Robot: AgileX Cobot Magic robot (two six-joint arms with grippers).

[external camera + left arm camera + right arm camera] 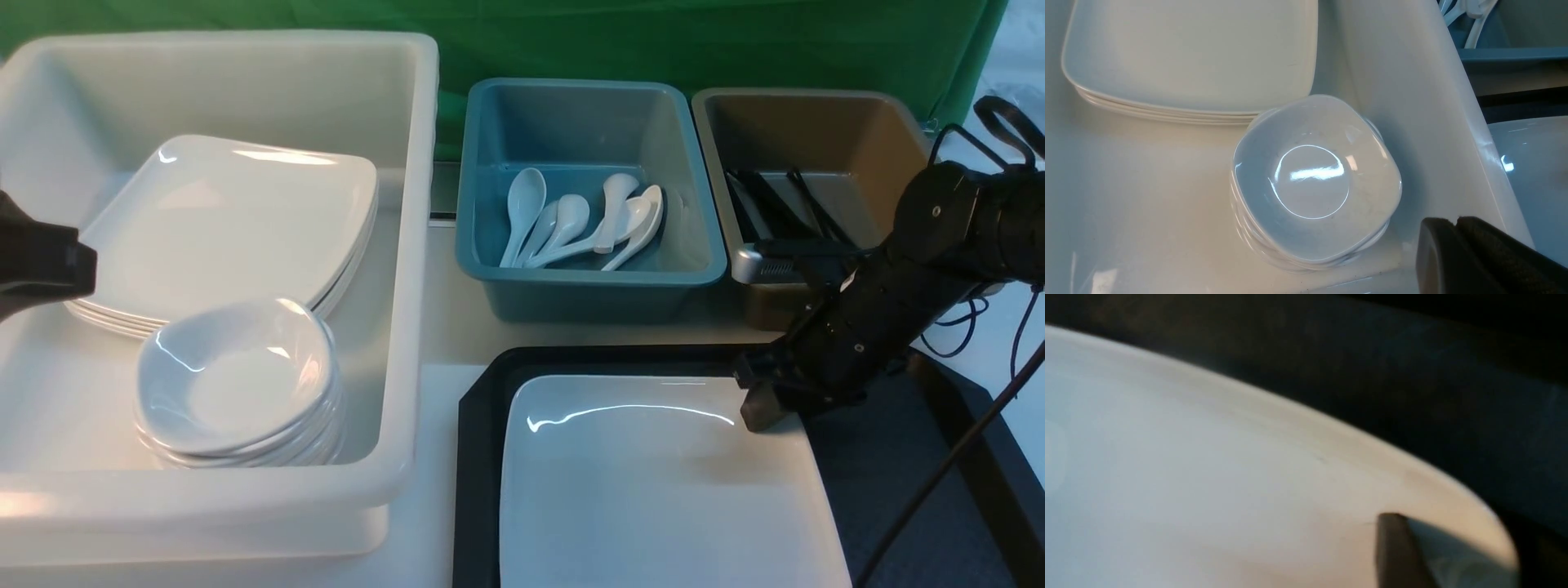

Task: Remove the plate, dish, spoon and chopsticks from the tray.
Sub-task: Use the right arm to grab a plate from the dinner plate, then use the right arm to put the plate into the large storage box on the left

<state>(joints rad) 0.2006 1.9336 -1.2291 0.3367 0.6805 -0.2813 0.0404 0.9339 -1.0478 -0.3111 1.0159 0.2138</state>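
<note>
One thing alone sits on the part of the tray (478, 457) that I can see: the plate (653, 490), lying flat and filling most of it, its far right corner just under my right gripper (763, 412). I come at that corner low and slanted because the plate is wide, shallow and glossy, so the raised rim is the only place a jaw can get purchase. From the wrist I see one finger (1400, 555) resting on the upper face just inside the rim, with the dark tray beyond it. The other finger is hidden, so I cannot tell whether I am pinching the rim or only poised around it. My left gripper (1455, 222) hangs over the white bin (424, 163) with its pads pressed together and nothing between them, kept out of the way on its own side. Below it are the stacked plates (229, 220) and, nearer, a pile of small dishes (237, 384) tucked against the bin wall. That stack is where I judge this plate belongs. Spoons (571, 220) lie in the blue bin (588, 286) and chopsticks (775, 200) in the brown bin (816, 131) behind my right arm, each sort kept to its own box, so I take the plate to be the last piece to clear. A grip on one corner alone risks the plate tipping or sliding off as it lifts.
</note>
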